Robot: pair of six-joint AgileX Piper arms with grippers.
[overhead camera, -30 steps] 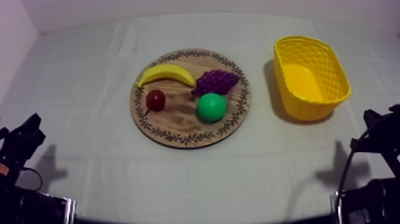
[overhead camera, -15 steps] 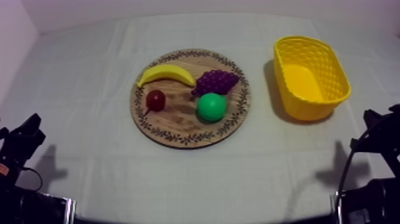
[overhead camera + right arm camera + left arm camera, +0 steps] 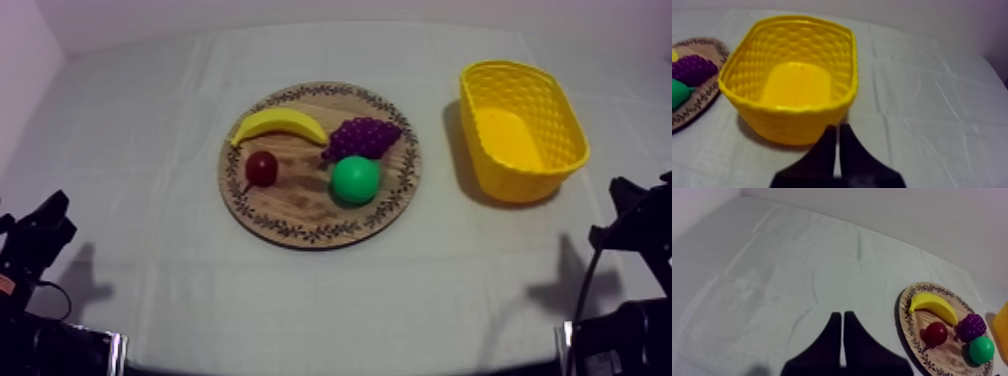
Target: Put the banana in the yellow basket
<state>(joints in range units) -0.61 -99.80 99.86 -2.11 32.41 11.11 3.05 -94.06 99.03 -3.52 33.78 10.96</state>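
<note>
Banana: the curved yellow toy banana (image 3: 278, 124) is lying on the upper left part of the board, clear of both grippers
Board: the round wooden board with a patterned rim (image 3: 300, 228) is sitting mid-frame in the top view on the grey-white cloth (image 3: 140, 150)
Other fruit: a purple bunch of grapes (image 3: 364, 135), a small red fruit (image 3: 262, 168) and a green pear (image 3: 355, 179) are sharing the board
Basket: the yellow woven plastic basket (image 3: 472, 115) is standing at the upper right, apart from the board
Left gripper: the black two-fingered left gripper (image 3: 842, 317) is sitting low at the lower left edge, its fingers pressed together into a narrow wedge
Right gripper: the black two-fingered right gripper (image 3: 836, 129) is pointing at the basket, its fingers pressed together, pinching nothing
</note>
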